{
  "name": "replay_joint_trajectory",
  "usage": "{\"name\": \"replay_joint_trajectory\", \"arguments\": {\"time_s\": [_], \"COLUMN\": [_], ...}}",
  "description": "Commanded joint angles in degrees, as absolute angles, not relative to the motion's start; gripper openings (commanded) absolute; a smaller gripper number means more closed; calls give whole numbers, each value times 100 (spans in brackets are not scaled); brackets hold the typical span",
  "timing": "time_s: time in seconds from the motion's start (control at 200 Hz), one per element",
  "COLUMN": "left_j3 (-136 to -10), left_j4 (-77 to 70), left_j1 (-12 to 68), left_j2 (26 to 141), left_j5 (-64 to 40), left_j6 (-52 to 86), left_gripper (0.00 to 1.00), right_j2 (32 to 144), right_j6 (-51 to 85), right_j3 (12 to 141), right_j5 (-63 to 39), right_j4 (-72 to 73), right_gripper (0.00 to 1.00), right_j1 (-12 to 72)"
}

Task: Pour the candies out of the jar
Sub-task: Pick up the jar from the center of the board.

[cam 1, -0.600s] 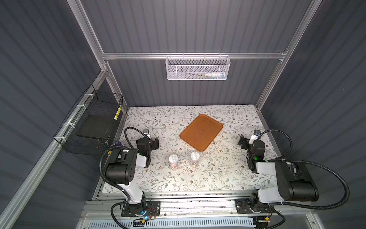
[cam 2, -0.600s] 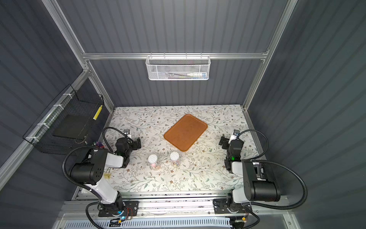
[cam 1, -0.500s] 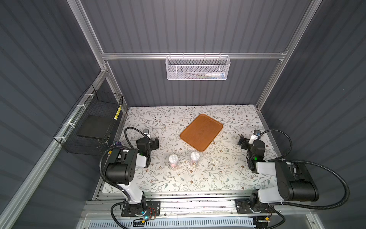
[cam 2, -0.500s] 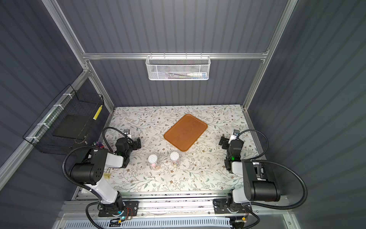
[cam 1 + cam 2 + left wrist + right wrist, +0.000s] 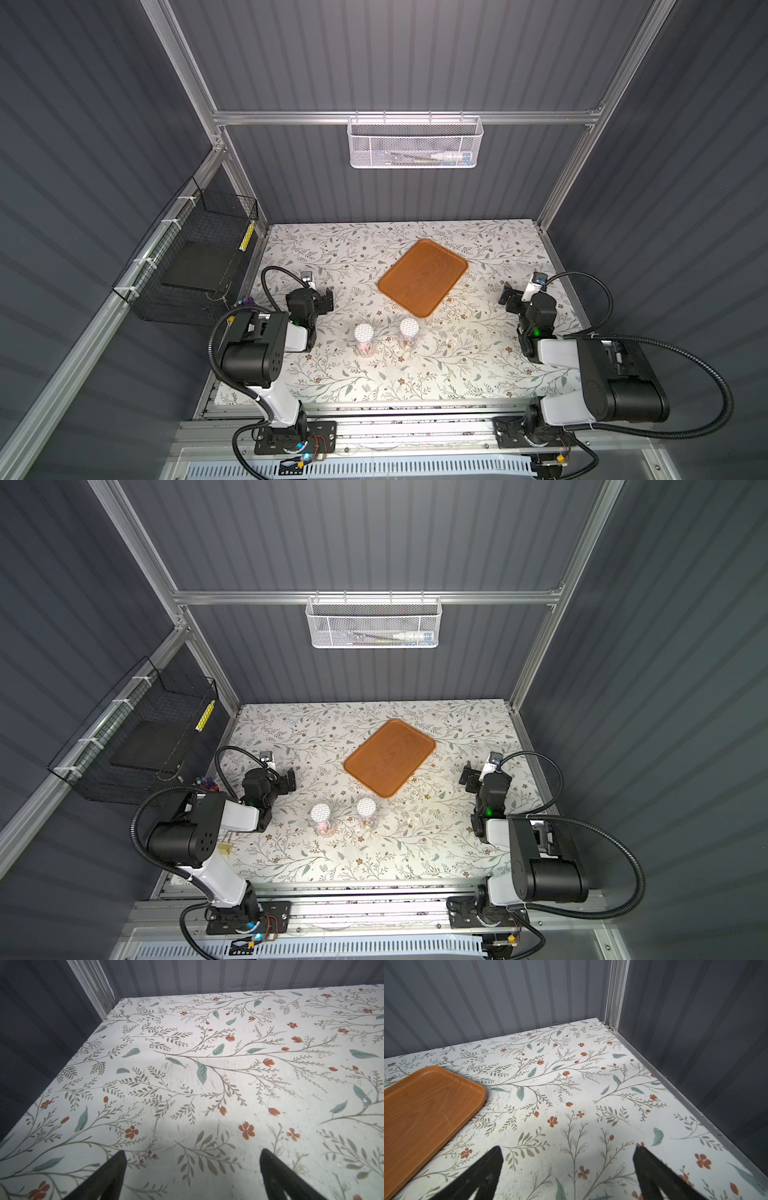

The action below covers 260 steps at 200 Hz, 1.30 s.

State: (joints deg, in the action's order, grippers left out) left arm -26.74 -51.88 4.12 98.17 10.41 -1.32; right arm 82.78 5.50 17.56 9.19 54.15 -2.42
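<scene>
Orange tray [image 5: 423, 277] lies askew; candy jar [image 5: 408, 332] stands near its corner.

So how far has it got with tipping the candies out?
Barely started. Nothing looks done: the candies sit inside an upright jar with its white lid on, beside a second lidded jar, and the wooden tray holds none. Nothing is in hand: the left gripper and right gripper are open and empty, apart from both jars. Left: grasp the jar, open it, pour.

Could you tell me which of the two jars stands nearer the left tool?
The jar on the left arm's side; the other jar stands beside it, closer to the wooden tray.
</scene>
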Motion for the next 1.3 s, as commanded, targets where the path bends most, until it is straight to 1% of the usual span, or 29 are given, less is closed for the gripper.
{"name": "replay_joint_trajectory", "arguments": {"time_s": [0.0, 0.095, 0.18, 0.22, 0.245, 0.29, 0.365, 0.42, 0.505, 0.565, 0.62, 0.715, 0.81, 0.916, 1.046, 1.151, 1.296], "left_j3": [-2710, -2712, -2764, -2837, -2905, -3050, -3332, -3469, -3677, -3867, -4056, -4322, -4379, -4299, -4086, -3893, -3718], "left_j4": [-5272, -5264, -4950, -4668, -4456, -4094, -3517, -3279, -3052, -2772, -2449, -2029, -1748, -1582, -1469, -1469, -1439], "left_j1": [387, 387, 387, 402, 425, 493, 610, 615, 643, 668, 694, 804, 1095, 1332, 1354, 1354, 1356], "left_j2": [9853, 9808, 9512, 9326, 9229, 9056, 8805, 8592, 8342, 8222, 8158, 8130, 8046, 7922, 7773, 7642, 7537], "left_j5": [1045, 1120, 1087, 1089, 1150, 1373, 1746, 1659, 1172, 798, 327, -507, -612, -609, -582, -486, -272], "left_j6": [-104, -98, -114, -114, -113, -110, -55, 208, 582, 908, 1179, 1440, 1445, 1425, 1480, 1464, 1444], "left_gripper": [100, 100, 100, 100, 100, 100, 100, 100, 100, 100, 100, 100, 100, 100, 100, 100, 100], "right_j2": [8253, 8179, 7787, 7547, 7382, 7152, 6873, 6732, 6705, 6794, 6974, 7410, 7837, 8269, 8745, 9071, 9547], "right_j6": [488, 458, 360, 365, 461, 733, 1011, 1070, 1239, 1357, 1495, 1661, 1784, 1998, 2353, 2542, 2800], "right_j3": [1829, 1806, 1945, 2161, 2345, 2714, 2990, 3336, 4131, 4700, 5289, 6206, 6858, 7468, 7956, 8153, 8321], "right_j5": [906, 889, 1213, 1484, 1616, 1670, 1677, 1863, 1471, 1009, 520, 70, -174, -304, -397, -300, -444], "right_j4": [5451, 5490, 4900, 4296, 3625, 2739, 2015, 1268, -28, -892, -1737, -3151, -4095, -4808, -5310, -5351, -5186], "right_gripper": [99, 99, 99, 99, 99, 99, 99, 99, 99, 99, 99, 99, 99, 99, 99, 99, 99], "right_j1": [-219, -204, -39, 75, 138, 210, 432, 780, 1270, 1645, 1973, 2636, 3389, 4074, 4623, 4876, 5060]}}
